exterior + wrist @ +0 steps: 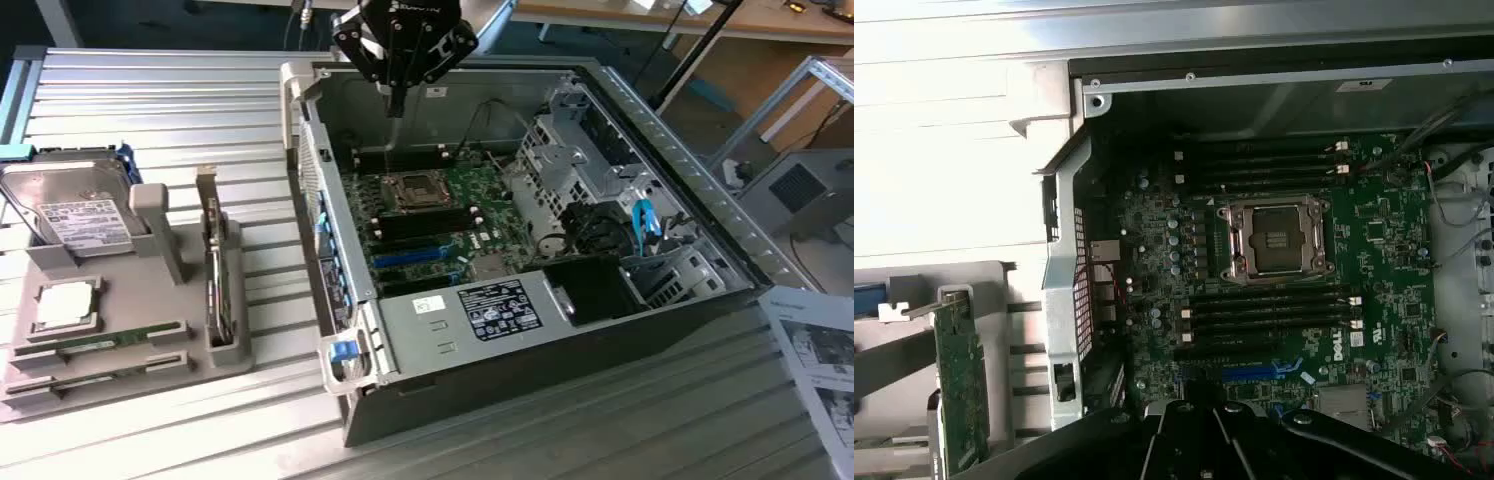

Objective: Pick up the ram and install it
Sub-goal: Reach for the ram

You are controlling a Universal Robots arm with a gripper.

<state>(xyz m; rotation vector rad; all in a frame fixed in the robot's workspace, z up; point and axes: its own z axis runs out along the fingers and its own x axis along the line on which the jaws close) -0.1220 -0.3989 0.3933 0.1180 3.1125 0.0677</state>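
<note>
end effector (395,108) at 12 o'clock in the exterior view, a touch toward 11. black body sits high, cropped by the frame edge. fingers (392,92) run straight toward 6 o'clock and are drawn together into one thin tip, so closed. tool axis looks close to vertical, wrist pointing down. in the wrist view the black linkage arms (1324,445) splay out on both sides of the centre housing (1199,440), symmetric.
</note>
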